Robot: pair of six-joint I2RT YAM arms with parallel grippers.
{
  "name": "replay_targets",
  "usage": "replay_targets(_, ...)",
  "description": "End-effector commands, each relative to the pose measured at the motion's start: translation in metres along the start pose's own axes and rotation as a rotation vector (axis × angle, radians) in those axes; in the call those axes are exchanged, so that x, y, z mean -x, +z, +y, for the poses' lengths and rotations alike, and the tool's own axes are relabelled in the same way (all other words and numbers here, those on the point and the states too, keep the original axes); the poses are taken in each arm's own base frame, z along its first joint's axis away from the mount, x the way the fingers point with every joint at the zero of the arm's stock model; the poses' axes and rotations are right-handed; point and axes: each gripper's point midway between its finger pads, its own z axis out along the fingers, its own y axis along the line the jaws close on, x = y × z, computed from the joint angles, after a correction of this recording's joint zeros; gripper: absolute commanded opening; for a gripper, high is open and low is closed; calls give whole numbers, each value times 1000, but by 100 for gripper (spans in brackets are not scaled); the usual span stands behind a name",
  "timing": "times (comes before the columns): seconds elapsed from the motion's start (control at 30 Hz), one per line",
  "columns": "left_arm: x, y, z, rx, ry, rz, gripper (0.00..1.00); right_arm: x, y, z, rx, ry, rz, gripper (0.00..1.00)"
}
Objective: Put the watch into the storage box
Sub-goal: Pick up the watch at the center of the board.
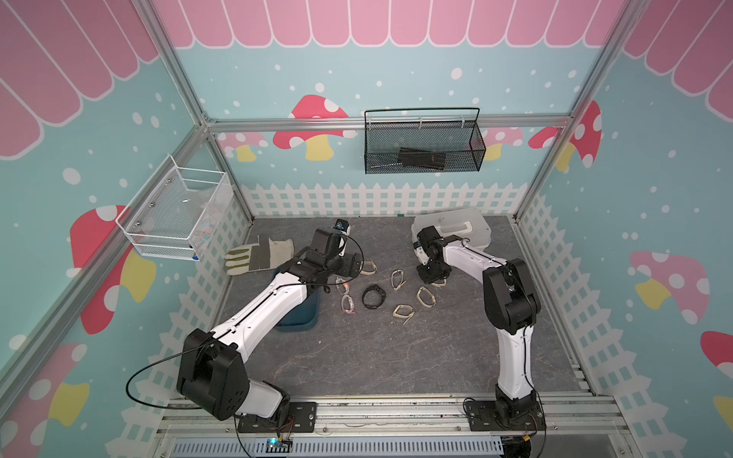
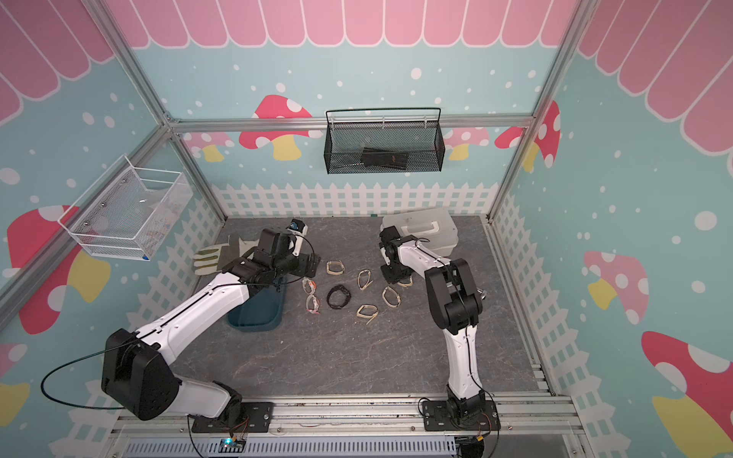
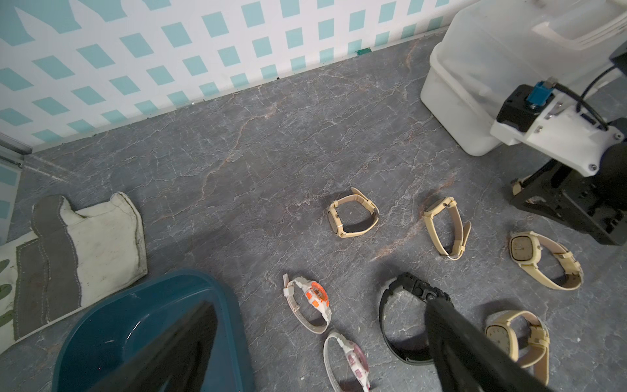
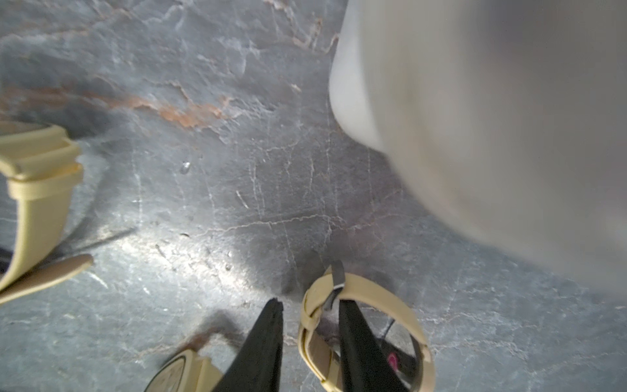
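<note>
Watch: the beige one (image 4: 373, 292), back-right part of the table (image 1: 357, 357), just in front of the white case (image 1: 456, 228). In both top views only a sliver pokes out from under the gripper.
Which way it sits: on its edge, band buckled into an oval loop with the opening facing up. The long axis slants across the line between the two fingertips. Can't make out where the dial faces.
Right gripper (image 4: 309, 301): partway open, not squeezing anything. One of the fingers (image 4: 264, 339) is outside the band and the other is down inside the loop, so the band sits between them, with a gap on the outer side.
Left gripper (image 3: 320, 300): spread wide, holding nothing, hanging over the box's back end and the watches beside it.
Storage box (image 1: 295, 321): teal, by the table's left edge, long axis front to back, mostly under the left arm (image 1: 261, 313). The bit of floor that shows is plain teal plastic.
Other watches: four beige, a black one (image 1: 373, 297) and two white ones, all on the table mid-way between box and case.
White case: back-right corner, lid shut, contents hidden.
Black mesh basket (image 1: 422, 158): on the back wall, with a dark flat thing inside.
White wire basket (image 1: 174, 214): left wall, something pale inside, can't tell what.
</note>
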Motion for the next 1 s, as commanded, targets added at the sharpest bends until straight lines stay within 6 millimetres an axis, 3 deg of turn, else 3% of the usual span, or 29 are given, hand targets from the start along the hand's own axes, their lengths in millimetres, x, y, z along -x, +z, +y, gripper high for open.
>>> replay_targets(0.0,8,-9,-2,-3,22,-17,99,-28,13,-12,-36,28,95,34)
replay_targets(0.23,7,-8,-3,-2,24,-12,99,-31,14,-11,-33,29,91,35)
replay_targets(0.47,8,-9,-3,1,29,-15,99,-41,23,-6,-14,49,103,27)
replay_targets(0.67,9,-10,-3,1,32,-18,99,-46,23,-5,-15,51,114,18)
replay_targets(0.83,9,-10,-5,0,37,-18,99,-55,23,-4,-9,57,128,4)
replay_targets(0.97,10,-11,-6,-2,40,-22,99,-57,12,-4,-11,48,111,0)
